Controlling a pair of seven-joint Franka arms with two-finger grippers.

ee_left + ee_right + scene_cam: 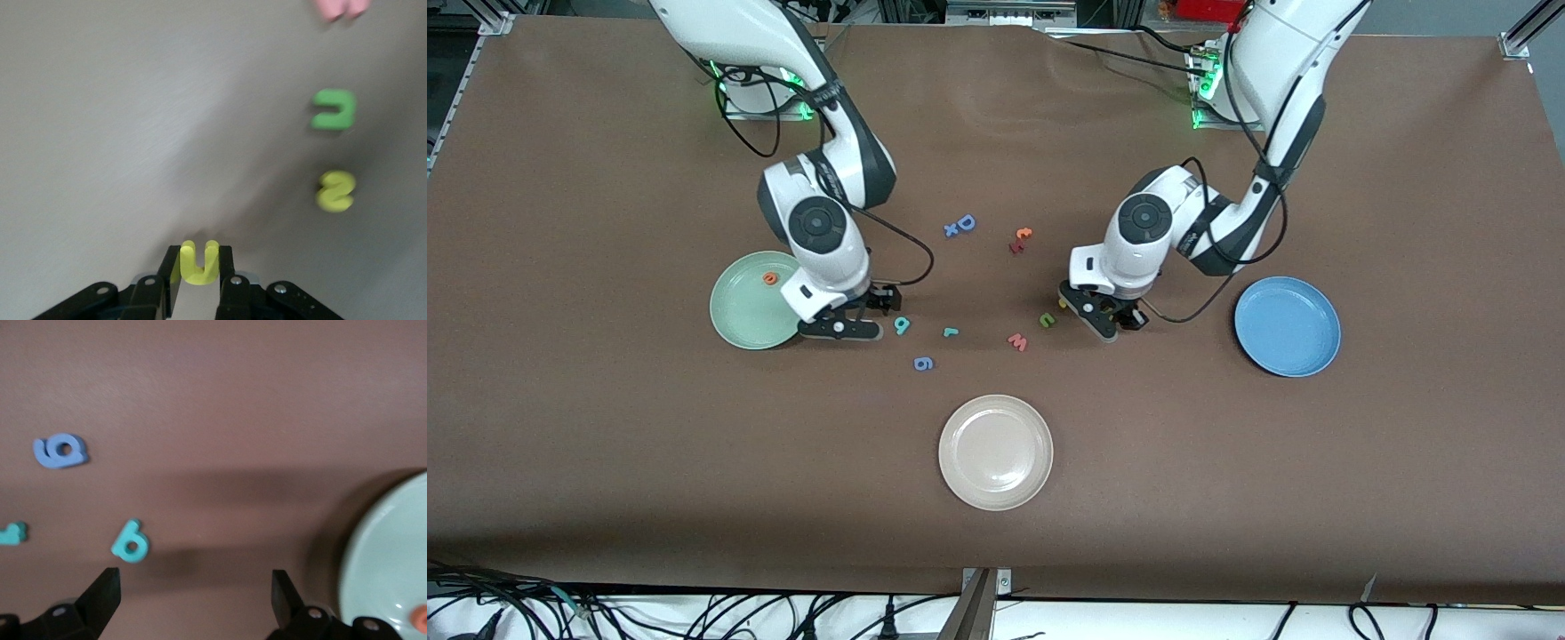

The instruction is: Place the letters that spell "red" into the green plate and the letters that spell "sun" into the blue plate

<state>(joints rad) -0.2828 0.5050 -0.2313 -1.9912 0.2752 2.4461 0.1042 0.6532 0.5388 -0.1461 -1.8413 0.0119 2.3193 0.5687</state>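
While left hand (199, 277) grips 1 yellow u (199, 261), 3 plates (996, 452) sit.

Left gripper (198, 283) fingers (172, 280) clamped on yellow "u" letter (199, 261), open end of letter pointing away from camera. Brown table surface (120, 120) fills rest of view. Loose on table, well apart from gripper: yellow "s" (335, 191), green "u"/"n" shape (333, 110) just beside it, pink letter (341, 8) farther along same line (cut off at frame edge, shape unreadable). All three blurred.
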